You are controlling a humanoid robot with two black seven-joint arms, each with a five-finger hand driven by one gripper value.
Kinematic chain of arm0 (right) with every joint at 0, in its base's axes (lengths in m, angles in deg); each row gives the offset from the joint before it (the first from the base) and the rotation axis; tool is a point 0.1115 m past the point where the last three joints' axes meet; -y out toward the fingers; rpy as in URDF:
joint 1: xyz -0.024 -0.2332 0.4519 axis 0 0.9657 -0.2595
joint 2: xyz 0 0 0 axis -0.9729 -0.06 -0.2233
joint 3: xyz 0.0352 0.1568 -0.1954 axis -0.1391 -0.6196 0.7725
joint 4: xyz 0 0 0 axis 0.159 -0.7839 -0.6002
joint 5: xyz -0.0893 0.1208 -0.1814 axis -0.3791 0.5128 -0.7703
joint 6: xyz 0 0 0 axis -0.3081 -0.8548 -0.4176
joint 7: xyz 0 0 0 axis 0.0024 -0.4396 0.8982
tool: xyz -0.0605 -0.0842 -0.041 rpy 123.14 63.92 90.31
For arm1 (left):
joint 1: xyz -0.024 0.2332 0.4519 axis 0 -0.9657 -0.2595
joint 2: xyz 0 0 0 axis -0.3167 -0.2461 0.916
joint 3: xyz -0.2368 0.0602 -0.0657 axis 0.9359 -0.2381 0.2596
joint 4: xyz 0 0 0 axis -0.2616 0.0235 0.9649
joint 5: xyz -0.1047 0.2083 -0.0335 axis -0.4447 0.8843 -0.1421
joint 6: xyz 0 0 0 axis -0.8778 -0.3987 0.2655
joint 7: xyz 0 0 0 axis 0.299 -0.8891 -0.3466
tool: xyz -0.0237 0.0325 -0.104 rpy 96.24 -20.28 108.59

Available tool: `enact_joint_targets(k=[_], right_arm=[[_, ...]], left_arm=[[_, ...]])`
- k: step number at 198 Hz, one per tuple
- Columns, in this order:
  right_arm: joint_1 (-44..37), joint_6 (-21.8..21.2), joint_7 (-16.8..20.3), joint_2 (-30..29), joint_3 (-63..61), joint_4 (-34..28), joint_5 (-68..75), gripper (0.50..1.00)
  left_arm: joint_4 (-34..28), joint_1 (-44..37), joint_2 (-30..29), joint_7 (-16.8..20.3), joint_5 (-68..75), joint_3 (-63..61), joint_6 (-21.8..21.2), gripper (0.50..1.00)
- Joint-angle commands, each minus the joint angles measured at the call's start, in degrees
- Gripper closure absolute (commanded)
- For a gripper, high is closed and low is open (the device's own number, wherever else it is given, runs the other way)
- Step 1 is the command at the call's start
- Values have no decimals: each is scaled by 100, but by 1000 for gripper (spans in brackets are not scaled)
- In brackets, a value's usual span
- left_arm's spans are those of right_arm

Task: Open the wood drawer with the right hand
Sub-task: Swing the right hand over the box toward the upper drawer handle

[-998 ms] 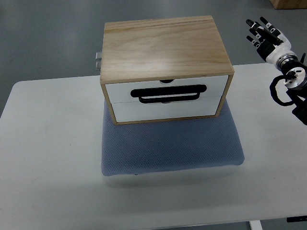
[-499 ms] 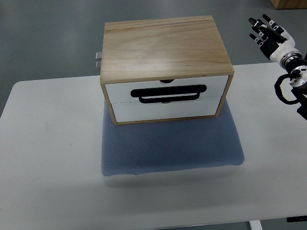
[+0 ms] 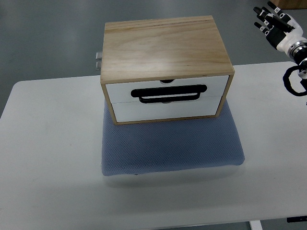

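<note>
Right now, scene by scene:

Wood drawer box (image 3: 165,50): sitting at the far middle of the white table (image 3: 48,158), resting on the blue mat (image 3: 170,146).
Box front: two white drawer faces stacked, upper drawer (image 3: 168,86) above lower drawer (image 3: 165,108), both flush with the wooden frame, neither pulled out.
Black handle (image 3: 169,93): long flat loop straddling the seam between the two faces; small dark notch just above it under the top panel.
Blue mat: lying flat, spreading toward the near edge and to both sides of the box front.
Metal bracket (image 3: 98,60): poking out at the box's back left corner, details too small to tell.
Right hand (image 3: 277,26): up in the far right corner, arm entering from the right edge, hovering beyond the table's far edge over the grey floor.
Right hand fingers (image 3: 264,17): spread apart, pointing up and left, gripping nothing.
Hand versus drawer: well apart, hand off to the right and farther back than the handle, no contact with box, handle or mat.
Black cable loop (image 3: 293,84): curling beside the right wrist at the frame's edge.
Left arm: out of sight.
</note>
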Motion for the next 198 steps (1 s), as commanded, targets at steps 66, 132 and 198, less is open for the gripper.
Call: enact_joint_targets(k=[66,132,198], right_arm=[[-1563,-527,-1,1232,2476,-1533,-234,556],[-2829,-1687,8,1609,3865,-2421,-1359,556],[-4551,-2032,87,1776,5430,-3880,-1755,556]], left_arm=[[-9,0,0,1,-1,0,0,500],[0,0,0,1,-1,0,0,500],[0,0,0,1,-1,0,0,500]])
